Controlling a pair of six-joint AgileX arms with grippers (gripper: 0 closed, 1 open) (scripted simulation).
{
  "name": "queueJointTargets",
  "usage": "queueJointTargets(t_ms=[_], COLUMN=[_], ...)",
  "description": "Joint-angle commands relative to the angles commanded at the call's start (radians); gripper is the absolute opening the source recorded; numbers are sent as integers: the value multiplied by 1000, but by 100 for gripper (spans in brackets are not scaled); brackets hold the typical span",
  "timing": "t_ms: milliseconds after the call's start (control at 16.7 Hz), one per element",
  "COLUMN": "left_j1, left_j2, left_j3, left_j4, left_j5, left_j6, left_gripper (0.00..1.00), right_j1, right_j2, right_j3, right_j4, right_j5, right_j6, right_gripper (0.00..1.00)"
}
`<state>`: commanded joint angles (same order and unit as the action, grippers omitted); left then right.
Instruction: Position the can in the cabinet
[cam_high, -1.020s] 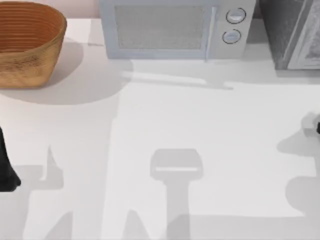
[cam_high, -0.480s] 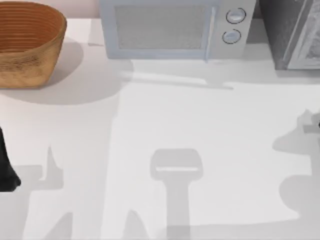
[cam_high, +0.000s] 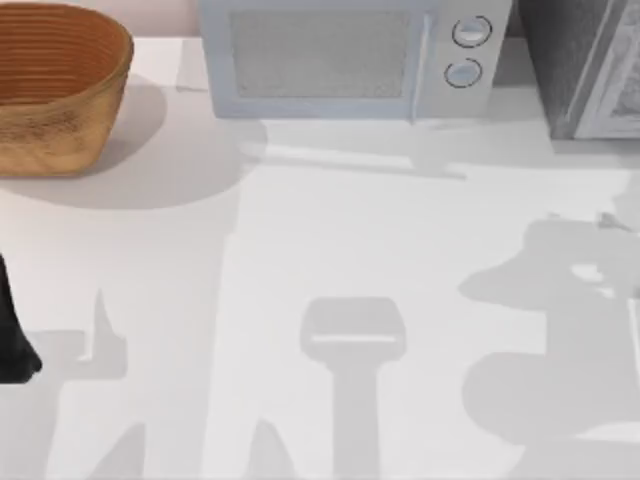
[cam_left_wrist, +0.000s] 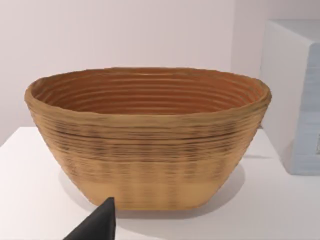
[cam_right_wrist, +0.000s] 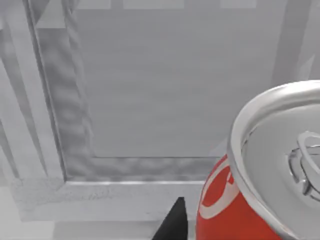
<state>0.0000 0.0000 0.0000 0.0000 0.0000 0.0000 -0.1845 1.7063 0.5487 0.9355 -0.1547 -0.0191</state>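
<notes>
White table (cam_high: 330, 240), red can (cam_right_wrist: 220, 210) cropped before grey cabinet (cam_right_wrist: 165, 85); grip on can unclear.

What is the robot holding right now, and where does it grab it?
It cannot be told: the red can sits close beside the right gripper's fingertip, but no grip shows.

red can (cam_right_wrist: 220, 210), silver lid | grey cabinet (cam_right_wrist: 165, 90) behind | dark fingertip (cam_right_wrist: 172, 222) beside can
</notes>
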Motion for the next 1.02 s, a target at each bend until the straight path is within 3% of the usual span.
queueJointTargets(t_ms=[300, 720, 1020], left_j1=[0, 0, 0], left_j2=[0, 0, 0], left_j3=[0, 0, 0], left_j4=[0, 0, 0], left_j5=[0, 0, 0], left_j6=[0, 0, 0], left_gripper=[100, 100, 100], right_j1=[0, 0, 27], right_j2=[-196, -214, -428], right_j3=[31, 25, -57], right_j4=[-202, -215, -319], right_j5=[-3, -1, 22], right_j6=[0, 2, 6], right_gripper=[0, 0, 0])
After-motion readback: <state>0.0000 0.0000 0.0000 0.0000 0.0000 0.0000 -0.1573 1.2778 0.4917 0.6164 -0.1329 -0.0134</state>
